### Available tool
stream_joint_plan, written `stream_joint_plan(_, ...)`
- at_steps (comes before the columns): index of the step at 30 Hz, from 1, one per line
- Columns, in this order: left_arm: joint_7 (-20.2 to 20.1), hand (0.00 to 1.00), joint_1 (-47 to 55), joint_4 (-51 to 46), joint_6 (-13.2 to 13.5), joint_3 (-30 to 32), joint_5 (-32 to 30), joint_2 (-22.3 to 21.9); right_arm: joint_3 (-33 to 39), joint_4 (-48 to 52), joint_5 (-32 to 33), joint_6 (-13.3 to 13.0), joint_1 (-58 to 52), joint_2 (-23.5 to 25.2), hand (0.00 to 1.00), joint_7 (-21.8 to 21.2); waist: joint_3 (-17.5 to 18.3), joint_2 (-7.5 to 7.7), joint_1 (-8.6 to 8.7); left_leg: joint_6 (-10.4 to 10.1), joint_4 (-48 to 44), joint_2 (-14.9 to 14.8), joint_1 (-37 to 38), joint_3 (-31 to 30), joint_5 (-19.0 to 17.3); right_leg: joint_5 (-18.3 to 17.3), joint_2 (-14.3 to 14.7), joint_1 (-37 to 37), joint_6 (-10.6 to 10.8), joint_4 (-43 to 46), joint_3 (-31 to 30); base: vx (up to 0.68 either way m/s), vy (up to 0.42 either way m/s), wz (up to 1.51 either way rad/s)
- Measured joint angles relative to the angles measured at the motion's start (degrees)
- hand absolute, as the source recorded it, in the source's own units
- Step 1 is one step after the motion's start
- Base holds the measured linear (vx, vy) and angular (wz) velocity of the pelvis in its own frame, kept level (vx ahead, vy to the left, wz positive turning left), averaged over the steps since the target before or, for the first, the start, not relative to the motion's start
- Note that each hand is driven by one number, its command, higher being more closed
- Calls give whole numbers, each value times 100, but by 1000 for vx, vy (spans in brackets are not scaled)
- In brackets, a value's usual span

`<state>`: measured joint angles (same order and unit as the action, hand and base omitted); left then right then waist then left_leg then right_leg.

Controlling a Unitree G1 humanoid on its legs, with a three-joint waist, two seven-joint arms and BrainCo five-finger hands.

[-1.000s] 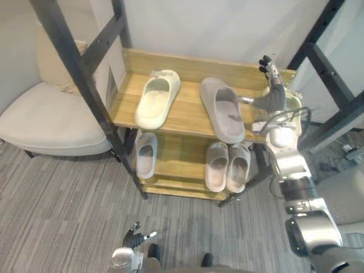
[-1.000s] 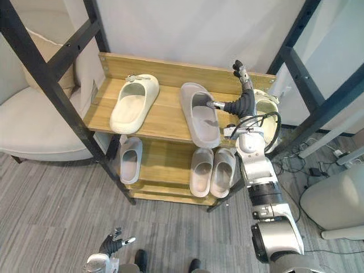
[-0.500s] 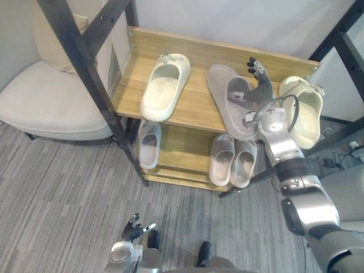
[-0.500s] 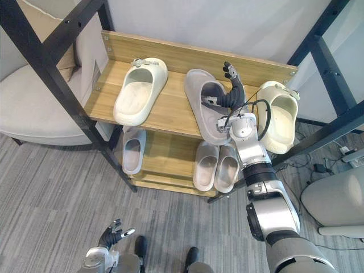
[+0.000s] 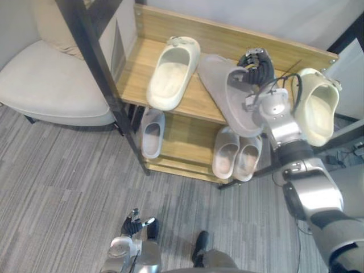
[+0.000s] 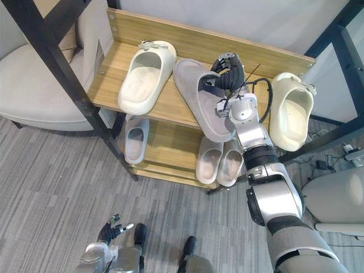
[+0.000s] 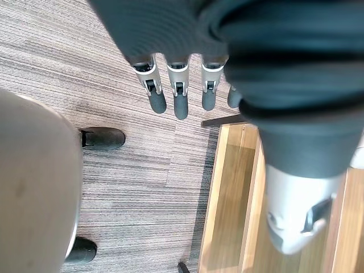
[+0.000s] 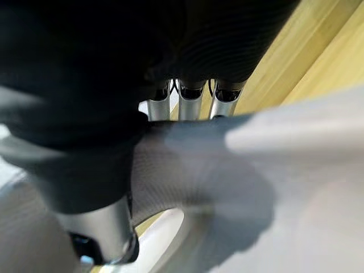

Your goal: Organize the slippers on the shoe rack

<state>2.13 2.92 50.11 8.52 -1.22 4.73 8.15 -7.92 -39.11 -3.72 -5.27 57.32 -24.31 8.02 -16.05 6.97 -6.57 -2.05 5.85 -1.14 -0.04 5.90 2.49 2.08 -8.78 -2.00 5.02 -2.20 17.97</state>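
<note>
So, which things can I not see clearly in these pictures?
Right wrist view: the held grey slipper covers the fingertips of the right hand.
Eye views: the top shelf hides the far ends of the lower slippers.
Eye views: the right arm hides the shelf edge beside the right cream slipper.

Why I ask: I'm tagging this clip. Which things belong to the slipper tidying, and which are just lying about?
Job: shoe rack; large grey slipper, right hand curled round its strap; cream slipper on top; cream slipper at the right end; lower-shelf grey slipper; lower-shelf grey pair.
Lying about: armchair; left hand, open, idle.
</note>
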Motion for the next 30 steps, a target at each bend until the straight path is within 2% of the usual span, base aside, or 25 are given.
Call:
stream_joint_plan(5,0,0,0,1,-8,1,-1,0,0,361,53,-12,-216,-27,100,-28,0,1,14,0,-1,-1,7,4,0,0,0,-7,0,-2,-2,0,0,0)
stream_joint_plan(12,1,0,10,23,-42,5,-13,1,103,1633,156,-117,-1136,-40,100,-29,4,4,70,-1,-2,-6,151,50,-1,1,-3,-123,1,2,-51,-7,1,-3)
stream_joint_plan(14,-4,0,13,60,-41,10,-23,4,115,2433,162,-175,-1746,-25,100,-20,10,4,111,-4,-2,-7,213,107,-4,1,-6,-156,1,6,-99,-35,0,-10)
stream_joint_plan(15,-5,0,14,62,-41,11,-23,5,120,2503,163,-187,-1795,-18,100,-20,11,5,119,-4,-2,-7,213,111,-4,1,-6,-154,2,6,-103,-49,-3,-13)
stream_joint_plan(17,-7,0,14,140,-42,25,-64,8,370,3326,169,-295,-2333,232,100,-13,42,3,217,-4,0,-17,217,165,-5,0,-7,-122,4,10,-165,-54,-6,-13)
stream_joint_plan(19,-9,0,15,187,-42,28,-125,9,471,3836,193,-386,-2628,244,100,-15,59,-1,306,-4,0,-20,229,188,-5,-2,-7,-119,7,10,-196,-54,-11,-11)
stream_joint_plan(23,-14,0,34,416,-53,22,-249,5,569,4661,211,-613,-3340,317,100,-36,317,-22,430,-11,0,-28,288,291,-11,-8,-1,-117,16,9,-299,-22,-5,-13)
stream_joint_plan(25,-22,0,56,555,-54,14,-333,-3,606,5204,212,-759,-3999,502,100,-80,459,-48,524,-18,0,-32,362,294,-19,-16,2,-186,25,8,-302,0,0,0)
stream_joint_plan(30,-38,0,121,674,-53,5,-355,-29,475,5593,202,-842,-4963,832,100,-293,681,-101,592,-94,1,-39,465,342,-95,-43,-1,-200,54,53,-361,-36,-3,-7)
